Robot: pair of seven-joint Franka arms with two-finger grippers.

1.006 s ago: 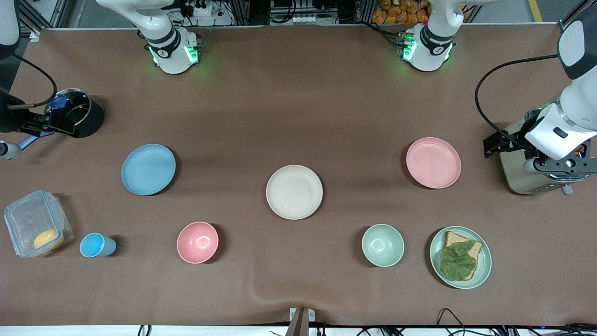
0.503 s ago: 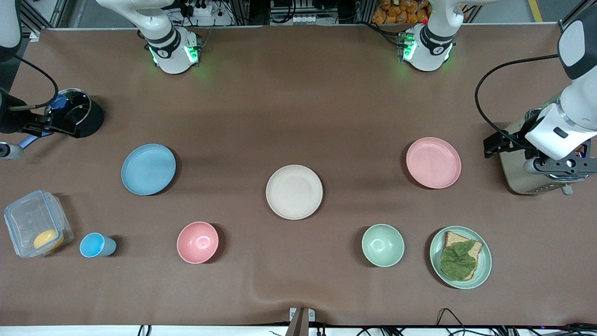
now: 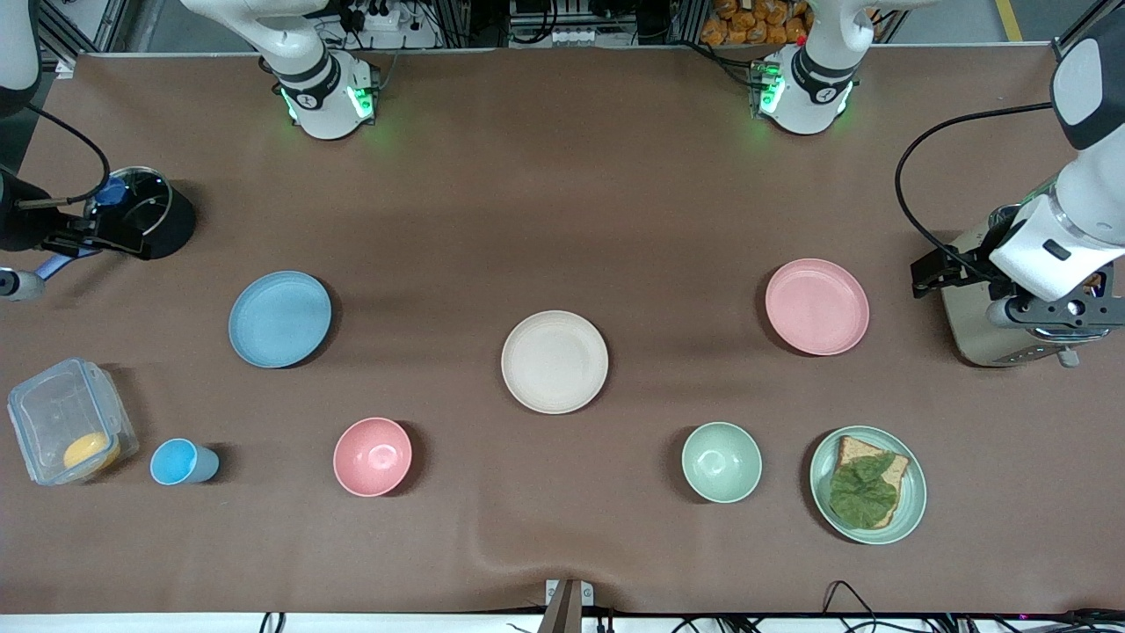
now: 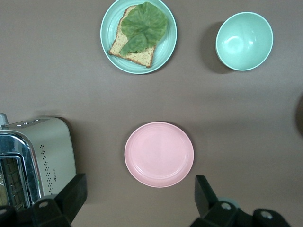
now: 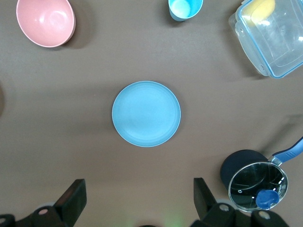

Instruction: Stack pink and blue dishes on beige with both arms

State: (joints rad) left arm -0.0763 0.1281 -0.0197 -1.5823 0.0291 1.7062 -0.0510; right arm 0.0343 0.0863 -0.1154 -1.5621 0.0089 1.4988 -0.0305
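Note:
The beige plate (image 3: pixel 555 361) lies mid-table. The blue plate (image 3: pixel 279 318) lies toward the right arm's end, and the pink plate (image 3: pixel 816 306) toward the left arm's end; nothing is on any of them. My left gripper (image 4: pixel 137 198) hangs open and high above the bare cloth beside the pink plate (image 4: pixel 159 154), with nothing between its fingers. The left arm's hand (image 3: pixel 1050 264) shows over the toaster. My right gripper (image 5: pixel 138 201) is open and empty, high above the cloth beside the blue plate (image 5: pixel 146 113). The right arm's hand (image 3: pixel 26 230) shows at the table's end.
A toaster (image 3: pixel 984 325) stands next to the pink plate. A green bowl (image 3: pixel 722 462), a green plate (image 3: pixel 821 492) with bread and a leaf, a pink bowl (image 3: pixel 373 456), a blue cup (image 3: pixel 180 462) and a clear box (image 3: pixel 53 413) lie nearest the camera. A lidded black pan (image 3: pixel 145 215) sits by the right hand.

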